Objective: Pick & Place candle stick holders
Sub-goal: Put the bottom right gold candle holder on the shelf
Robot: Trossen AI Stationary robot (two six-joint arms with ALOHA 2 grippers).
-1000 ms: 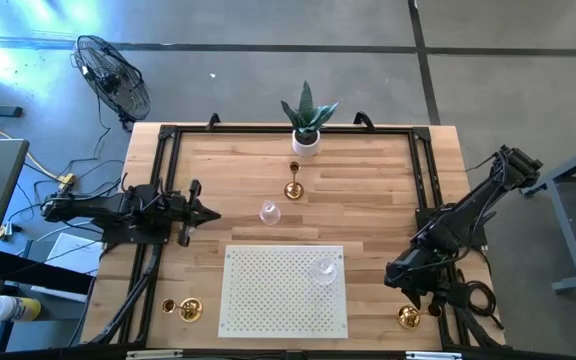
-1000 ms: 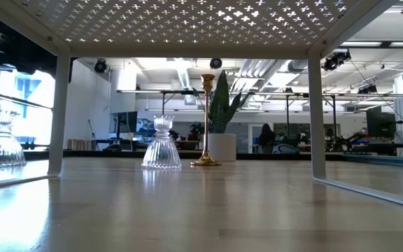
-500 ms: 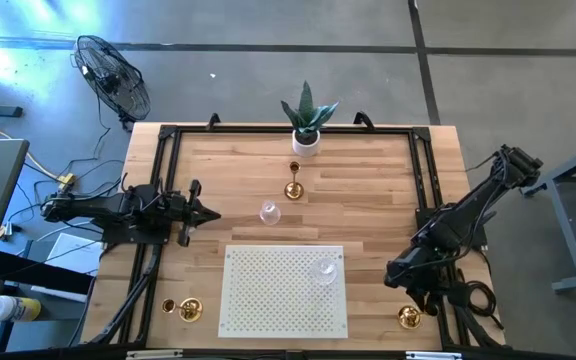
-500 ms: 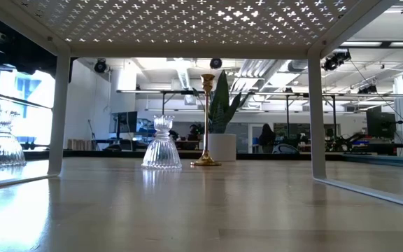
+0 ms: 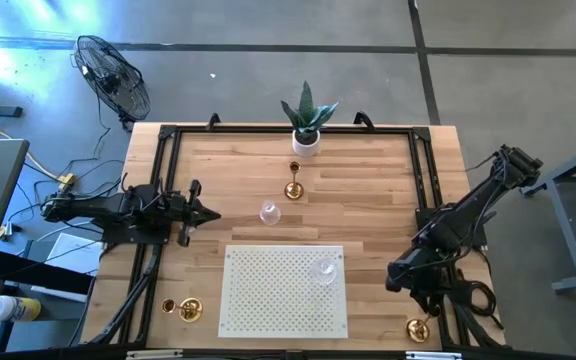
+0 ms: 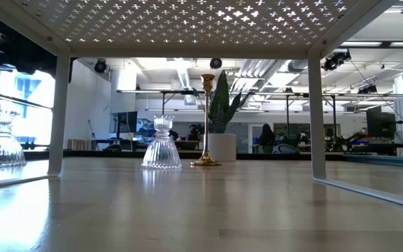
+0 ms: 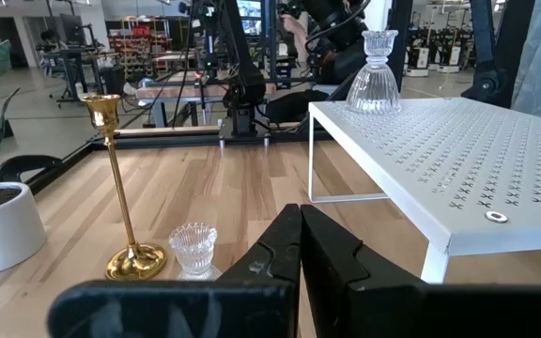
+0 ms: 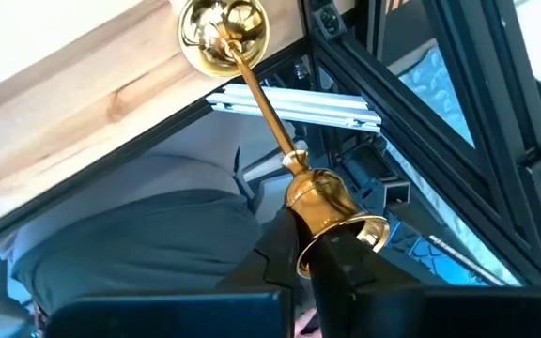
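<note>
At the table's (image 5: 368, 175) near right corner, the right gripper (image 5: 415, 297) is clamped on a gold candle stick holder (image 8: 280, 160); it should lift clear before swinging toward the mat (image 5: 283, 290).

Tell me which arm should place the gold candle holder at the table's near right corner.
Right. Its claw is shut on that tall gold brass candle holder; the left claw waits across the table.

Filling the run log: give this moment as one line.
right gripper: shut on gold candle holder, near table corner | left gripper: shut, idle, left edge | glass holder: on white mat
</note>
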